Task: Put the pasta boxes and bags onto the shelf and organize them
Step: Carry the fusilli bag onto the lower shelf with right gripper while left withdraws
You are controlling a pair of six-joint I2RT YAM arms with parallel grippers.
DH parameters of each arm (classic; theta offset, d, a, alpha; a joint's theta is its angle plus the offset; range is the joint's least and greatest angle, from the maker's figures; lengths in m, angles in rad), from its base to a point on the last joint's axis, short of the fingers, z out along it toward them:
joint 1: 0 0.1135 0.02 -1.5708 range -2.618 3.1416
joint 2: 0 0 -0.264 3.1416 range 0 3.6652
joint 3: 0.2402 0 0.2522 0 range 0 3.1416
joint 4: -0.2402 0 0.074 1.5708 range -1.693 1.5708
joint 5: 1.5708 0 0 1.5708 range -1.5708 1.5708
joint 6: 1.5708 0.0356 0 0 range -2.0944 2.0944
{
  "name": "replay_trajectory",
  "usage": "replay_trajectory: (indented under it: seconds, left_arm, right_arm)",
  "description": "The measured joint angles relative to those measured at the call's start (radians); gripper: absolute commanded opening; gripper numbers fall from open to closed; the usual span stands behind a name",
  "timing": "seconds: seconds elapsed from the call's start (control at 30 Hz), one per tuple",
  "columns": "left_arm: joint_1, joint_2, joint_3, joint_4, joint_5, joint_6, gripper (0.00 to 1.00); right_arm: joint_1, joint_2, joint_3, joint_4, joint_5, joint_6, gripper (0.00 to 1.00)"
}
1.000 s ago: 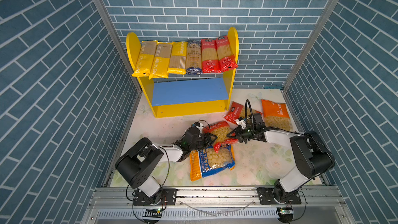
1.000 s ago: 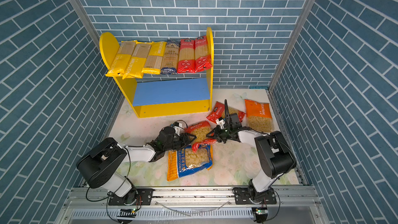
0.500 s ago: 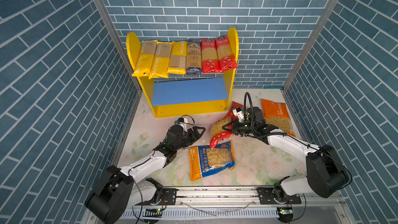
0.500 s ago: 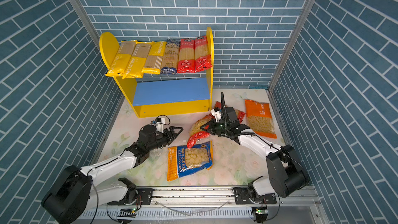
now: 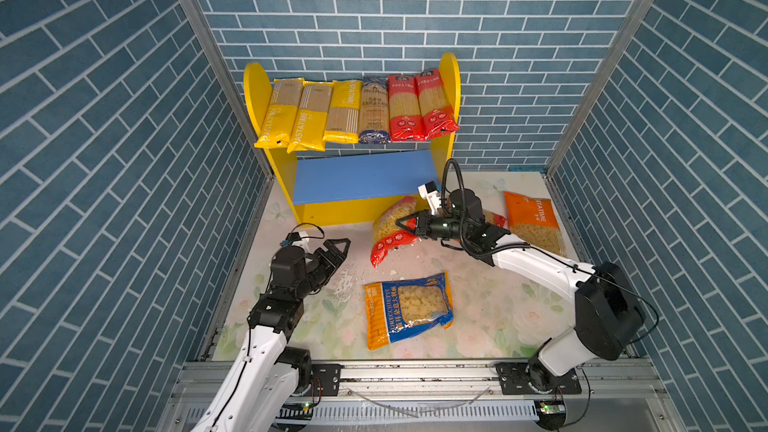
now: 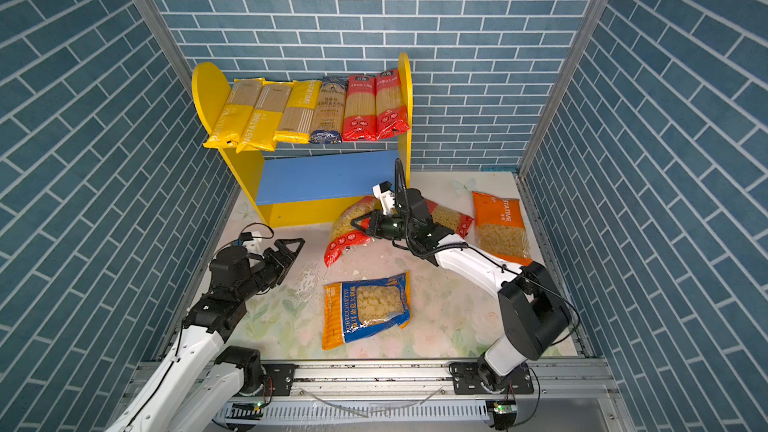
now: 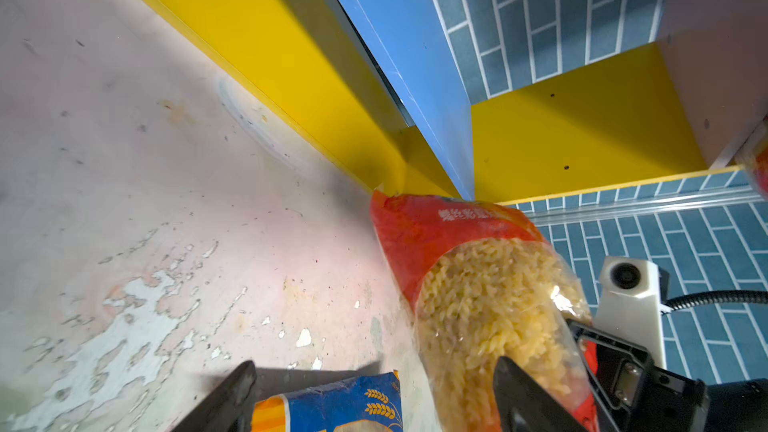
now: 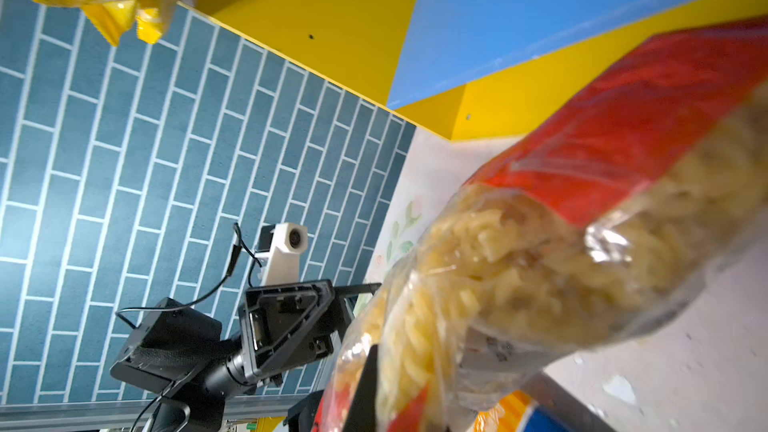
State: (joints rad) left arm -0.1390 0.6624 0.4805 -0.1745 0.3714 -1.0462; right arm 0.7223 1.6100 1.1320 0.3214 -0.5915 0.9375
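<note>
A red bag of spiral pasta [image 5: 390, 226] hangs tilted just in front of the shelf [image 5: 451, 89], near its yellow base strip. My right gripper [image 5: 409, 224] is shut on the bag's right edge; in the right wrist view the bag [image 8: 561, 222] fills the space around the jaws. My left gripper [image 5: 336, 249] stands open and empty, left of the bag and apart from it. Its fingers [image 7: 245, 371] frame a blue-orange bag [image 7: 340, 405] lying flat on the table [image 5: 405, 307]. Several long spaghetti packs [image 5: 357, 110] lie side by side on the upper board. The blue lower board [image 5: 361, 176] is bare.
An orange bag [image 5: 534, 222] lies flat at the right edge of the table. Another red bag [image 5: 494, 218] shows partly under my right arm. Brick-patterned walls close in both sides and the back. Pale patches dot the worn mat [image 5: 392, 272].
My left gripper has let go of the red bag, opened wide and drawn back to the left. My right gripper has carried the bag up and toward the shelf.
</note>
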Motion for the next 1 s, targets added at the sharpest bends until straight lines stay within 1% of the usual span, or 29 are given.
replay_trajectory:
  seconds: [0.1,0.27,0.4,0.6,0.67,0.8,0.9,1.0]
  left_arm:
    - [0.038,-0.016,0.013,-0.063,0.007,0.011,0.9]
    - [0.054,-0.016,0.019,-0.112,0.017,0.018,0.9]
    - [0.056,-0.016,0.02,-0.111,0.024,0.011,0.9]
    - [0.057,-0.011,0.018,-0.089,0.032,-0.005,0.89]
    - [0.058,-0.002,0.01,-0.07,0.032,-0.012,0.89]
    - [0.059,0.031,-0.012,-0.025,0.038,-0.027,0.89]
    - [0.059,0.054,-0.016,-0.006,0.04,-0.035,0.89]
    - [0.058,0.069,-0.017,0.033,0.041,-0.036,0.9]
  right_arm:
    - [0.006,0.076,0.065,0.098,0.004,0.0,0.0]
    - [0.006,0.202,0.188,0.224,0.005,0.0,0.0]
    - [0.006,0.294,0.285,0.302,0.004,-0.003,0.0]
    - [-0.002,0.441,0.443,0.353,-0.006,-0.01,0.0]
    - [-0.005,0.49,0.464,0.377,-0.004,-0.006,0.0]
    - [-0.026,0.571,0.45,0.404,0.022,0.046,0.0]
    - [-0.059,0.572,0.338,0.438,0.066,0.114,0.0]
    - [-0.079,0.559,0.241,0.451,0.093,0.152,0.0]
